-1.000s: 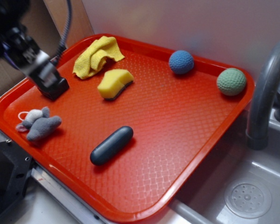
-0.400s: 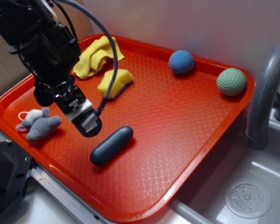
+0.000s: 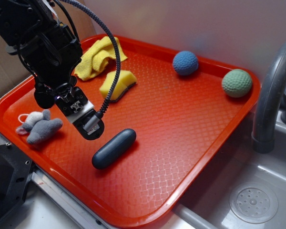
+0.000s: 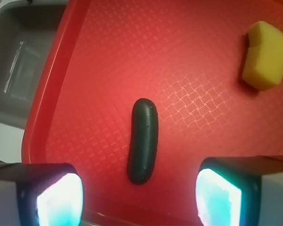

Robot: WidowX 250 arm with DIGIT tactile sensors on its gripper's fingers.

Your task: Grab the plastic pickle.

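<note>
A red tray (image 3: 190,143) fills most of the exterior view, with a grey sink (image 3: 257,200) and a faucet (image 3: 271,90) off its right side. The black arm (image 3: 38,43) reaches in over the tray's left part, a braided cable (image 3: 115,57) looping beside it. Its gripper (image 3: 88,126) hangs just left of the pickle (image 3: 114,148) and is empty; in the wrist view the two fingers (image 4: 52,195) stand wide apart (lit pale teal on their inner faces), with the pickle (image 4: 143,140) lying lengthwise between and ahead of them, touched by neither. The pickle rests flat on the tray near the front rim. A yellow cloth (image 3: 99,57) lies crumpled at the back left, a yellow sponge (image 3: 118,85) just in front of it. A green ball (image 3: 236,83) and a blue ball (image 3: 185,63) sit along the back edge, well apart. A small grey mouse toy (image 3: 39,126) lies at the left rim.
</note>
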